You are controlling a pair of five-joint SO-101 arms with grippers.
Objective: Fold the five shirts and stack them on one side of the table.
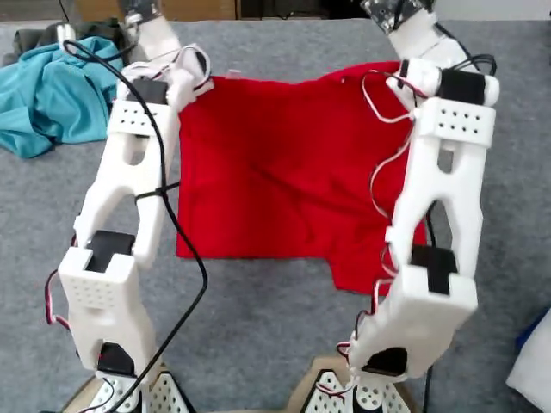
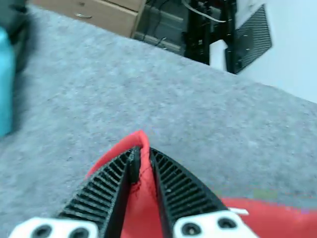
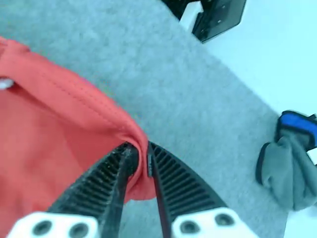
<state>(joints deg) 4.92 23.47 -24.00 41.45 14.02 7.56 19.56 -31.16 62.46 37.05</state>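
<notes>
A red shirt lies spread on the grey table between my two arms. My left gripper is shut on the red shirt at its far left corner, with the cloth pinched between the black ribbed fingers. My right gripper is shut on the red shirt at its far right corner, and a fold of the hem bulges around the fingertips. From above, the left arm runs along the shirt's left edge and the right arm covers its right edge.
A teal shirt lies bunched at the table's far left. A grey and blue garment sits near the right side, and a pale cloth shows at the near right. Drawers and dark equipment stand behind the table.
</notes>
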